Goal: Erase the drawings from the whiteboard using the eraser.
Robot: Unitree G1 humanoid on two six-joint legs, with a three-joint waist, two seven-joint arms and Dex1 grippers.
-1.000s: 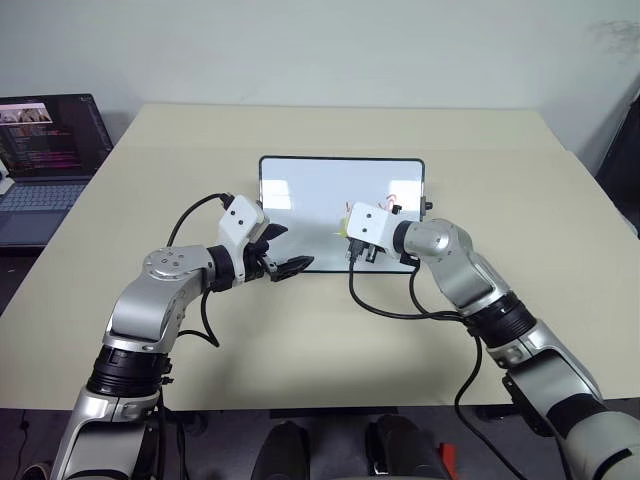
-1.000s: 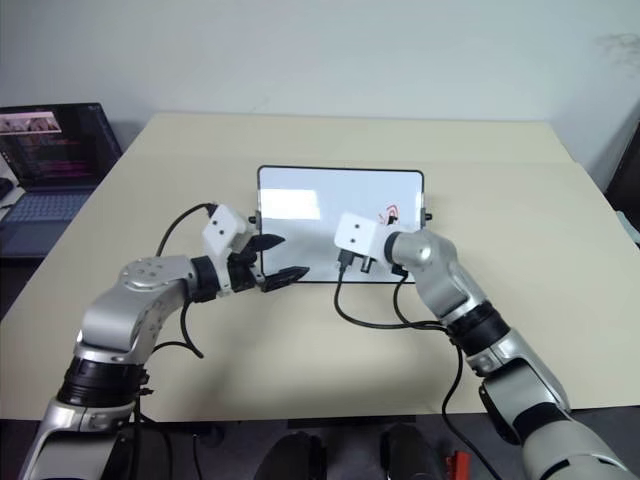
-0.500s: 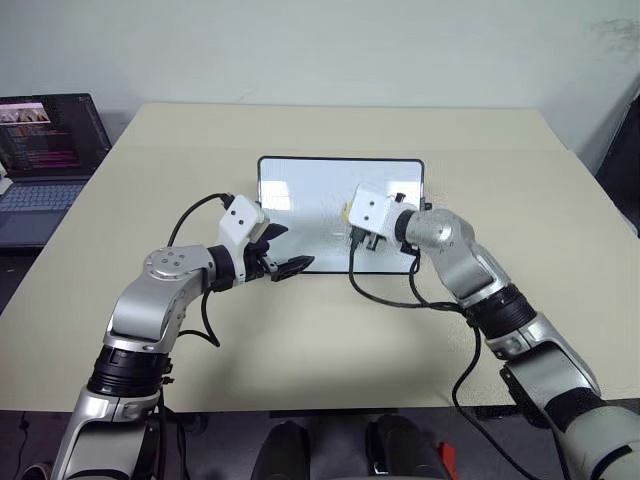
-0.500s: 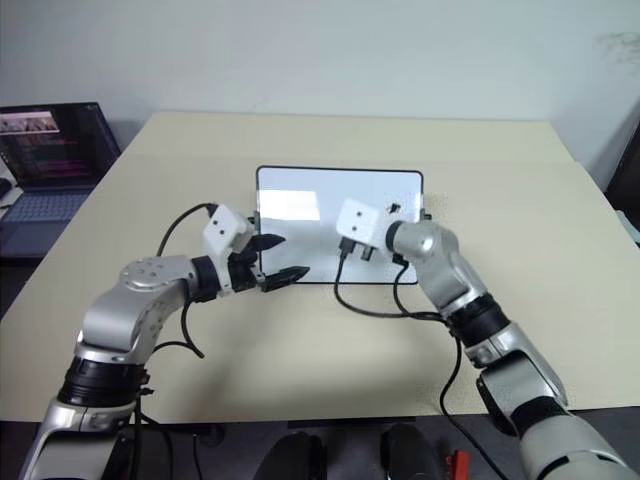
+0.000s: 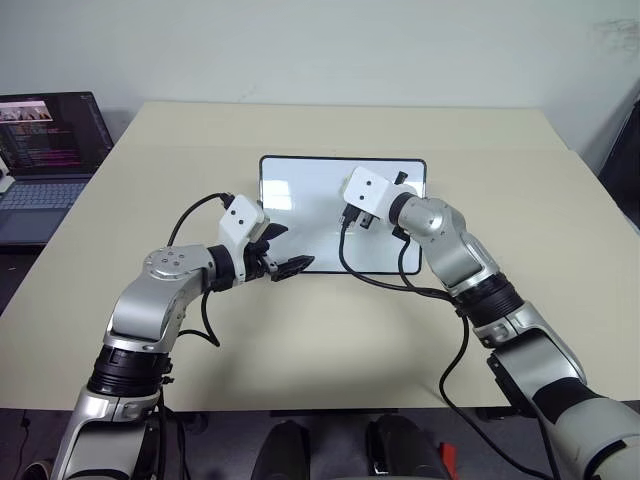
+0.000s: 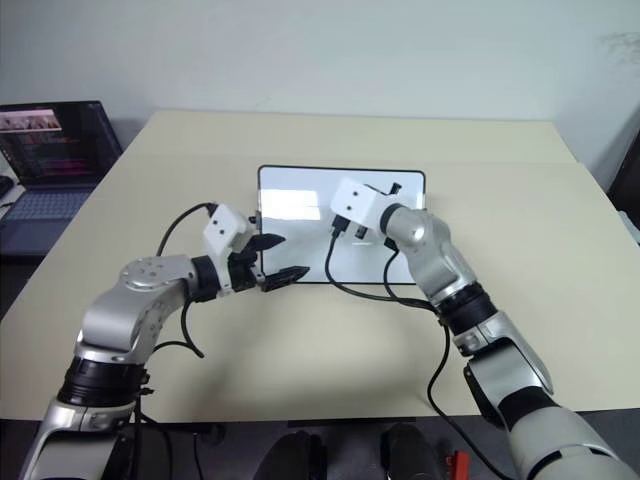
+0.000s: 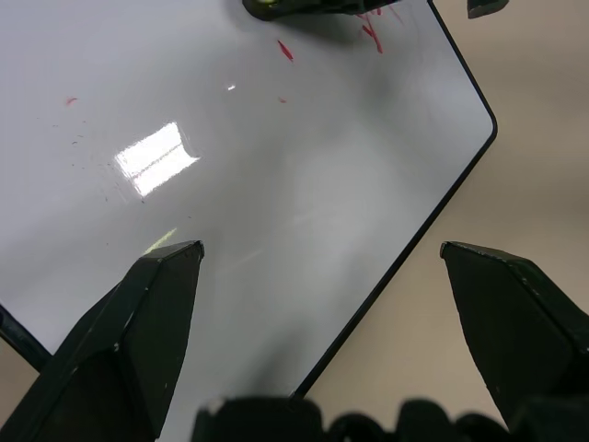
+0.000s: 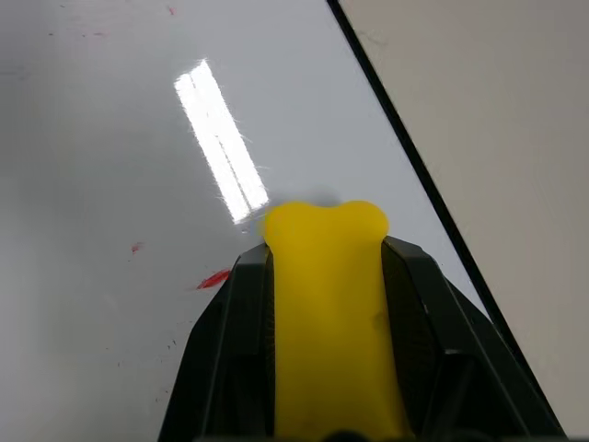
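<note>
Mid-wipe: right gripper (image 8: 322,276) clamps yellow eraser (image 8: 329,304) on whiteboard (image 8: 110,184); next sweep red smears (image 8: 213,278) beside it

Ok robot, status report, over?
Right tool shut on eraser, over whiteboard. Left tool open at board's edge. Red marks remain. Nothing blocking.

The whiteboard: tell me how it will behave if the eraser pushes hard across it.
The whiteboard looks thin, glossy and propped at a slant on the table, so it could tip as well as slide. The left gripper hovers open at its near edge, not clamping it. The eraser, shut in the right gripper, likely glides easily.
</note>
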